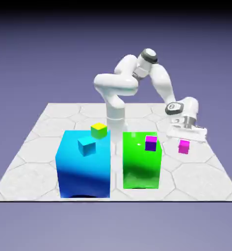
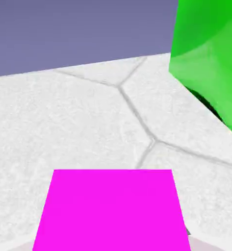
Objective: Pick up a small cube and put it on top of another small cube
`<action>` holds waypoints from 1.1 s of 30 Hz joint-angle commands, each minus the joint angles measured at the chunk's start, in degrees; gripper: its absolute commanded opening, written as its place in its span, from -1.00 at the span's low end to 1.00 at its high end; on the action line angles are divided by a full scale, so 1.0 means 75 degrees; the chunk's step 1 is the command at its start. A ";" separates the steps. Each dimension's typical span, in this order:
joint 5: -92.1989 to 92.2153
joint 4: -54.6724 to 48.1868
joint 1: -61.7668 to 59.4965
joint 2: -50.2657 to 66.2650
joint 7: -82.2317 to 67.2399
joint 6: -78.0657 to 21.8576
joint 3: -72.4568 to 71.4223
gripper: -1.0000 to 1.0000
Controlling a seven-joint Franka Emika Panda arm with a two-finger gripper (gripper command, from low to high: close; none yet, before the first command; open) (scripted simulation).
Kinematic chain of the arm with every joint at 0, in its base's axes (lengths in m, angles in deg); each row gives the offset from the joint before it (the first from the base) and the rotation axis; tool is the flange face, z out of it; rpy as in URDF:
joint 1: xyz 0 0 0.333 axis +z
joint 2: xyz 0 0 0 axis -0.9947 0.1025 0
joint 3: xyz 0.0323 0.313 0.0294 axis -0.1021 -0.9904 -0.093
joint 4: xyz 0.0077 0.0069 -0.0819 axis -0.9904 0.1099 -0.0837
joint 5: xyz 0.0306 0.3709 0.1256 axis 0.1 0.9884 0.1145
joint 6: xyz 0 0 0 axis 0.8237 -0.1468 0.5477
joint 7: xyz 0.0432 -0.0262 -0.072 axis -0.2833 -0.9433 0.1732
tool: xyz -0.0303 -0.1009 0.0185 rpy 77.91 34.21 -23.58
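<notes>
— Hand view: are we holding the magenta cube (image 2: 110,208)?
— Yes, our gripper (image 1: 185,142) has clamped it, right of the green block (image 1: 141,159). Probably light, rigid, slick; we grip opposite flat faces.

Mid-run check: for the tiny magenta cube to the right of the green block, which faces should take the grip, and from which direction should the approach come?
Grip the magenta cube on two opposite vertical side faces, coming from straight above. It is a plain, flat-sided cube with open floor around it, clear of the green block, so parallel faces suit the two fingers. The gripper appears to be shut on it this way now; the hand view shows it large at the bottom edge.
</notes>
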 commanded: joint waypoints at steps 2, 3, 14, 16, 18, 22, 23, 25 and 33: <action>-0.0436 -0.0465 -0.0554 0.0392 -0.0038 -0.0335 0.0369 -1.00; -0.0653 -0.0697 -0.0831 0.0587 -0.0059 -0.0499 0.0553 -1.00; -0.3154 -0.2683 -0.3876 0.2512 -0.0043 -0.2063 0.2563 -1.00; -0.3741 -0.2410 -0.4430 0.2609 0.0225 -0.2086 0.2913 -1.00; -0.4328 -0.2138 -0.4984 0.2707 0.0492 -0.2110 0.3262 -1.00; -0.5501 -0.1593 -0.6091 0.2901 0.1027 -0.2156 0.3962 -1.00; -0.5795 -0.1456 -0.6368 0.2950 0.1161 -0.2168 0.4137 -1.00; -0.6381 -0.1184 -0.6922 0.3047 0.1428 -0.2191 0.4487 -1.00; -0.6684 -0.0394 -0.8215 0.3011 0.1899 -0.0834 0.3733 -1.00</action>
